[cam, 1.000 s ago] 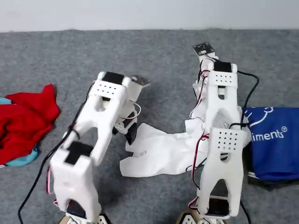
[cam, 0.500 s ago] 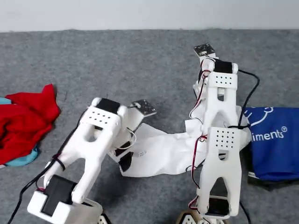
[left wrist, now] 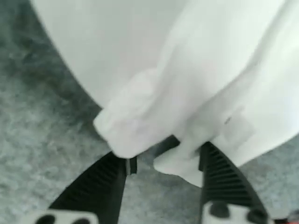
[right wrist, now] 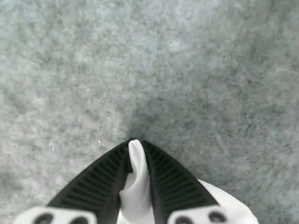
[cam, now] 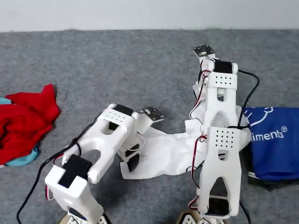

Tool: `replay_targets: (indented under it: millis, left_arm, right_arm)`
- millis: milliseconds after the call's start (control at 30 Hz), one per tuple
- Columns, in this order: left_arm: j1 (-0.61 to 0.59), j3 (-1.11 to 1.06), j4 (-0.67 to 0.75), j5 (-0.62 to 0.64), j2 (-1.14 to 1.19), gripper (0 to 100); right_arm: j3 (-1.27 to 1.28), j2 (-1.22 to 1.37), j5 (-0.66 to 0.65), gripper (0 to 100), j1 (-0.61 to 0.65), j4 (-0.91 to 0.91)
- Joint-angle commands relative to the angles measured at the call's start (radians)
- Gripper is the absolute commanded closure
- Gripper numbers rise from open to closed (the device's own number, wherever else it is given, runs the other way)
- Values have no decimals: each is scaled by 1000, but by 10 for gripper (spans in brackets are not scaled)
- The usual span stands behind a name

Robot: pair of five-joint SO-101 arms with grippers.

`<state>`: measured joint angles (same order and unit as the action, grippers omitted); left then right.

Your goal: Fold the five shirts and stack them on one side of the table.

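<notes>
Left hand [left wrist: 166, 158] spread, likely touching shirt [left wrist: 187, 70].

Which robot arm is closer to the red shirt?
Left. The left gripper is at the edge of the white shirt, mid-table; the right gripper pinches that shirt farther from the red shirt.

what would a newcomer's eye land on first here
The white shirt lies crumpled in the middle of the grey table. The right gripper is shut on a fold of it, while the left gripper stands open astride its edge. In the high view a red shirt is heaped at the left edge and a blue shirt lies at the right edge.
</notes>
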<state>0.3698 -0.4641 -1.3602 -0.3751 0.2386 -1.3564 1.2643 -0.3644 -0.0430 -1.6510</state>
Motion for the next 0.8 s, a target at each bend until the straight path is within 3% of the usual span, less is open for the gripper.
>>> replay_targets:
  millis: [0,67,267,400,500,767]
  left_arm:
    - [66,39,-3,-8,6,904]
    - [94,67,-37,-8,2,986]
    - [106,124,-133,-11,0,987]
    - [103,232,-282,-12,0,988]
    - [49,364,-396,-12,0,988]
    - [-229,624,-393,-8,0,988]
  right_arm:
    - [-21,-8,-8,988,-2,-25]
    - [-21,-8,-8,988,-5,-25]
    - [-20,-8,-6,988,-4,-25]
    - [-21,-16,-5,988,-5,-27]
    - [-74,-44,-3,988,4,-74]
    - [-324,-219,-5,988,36,-142]
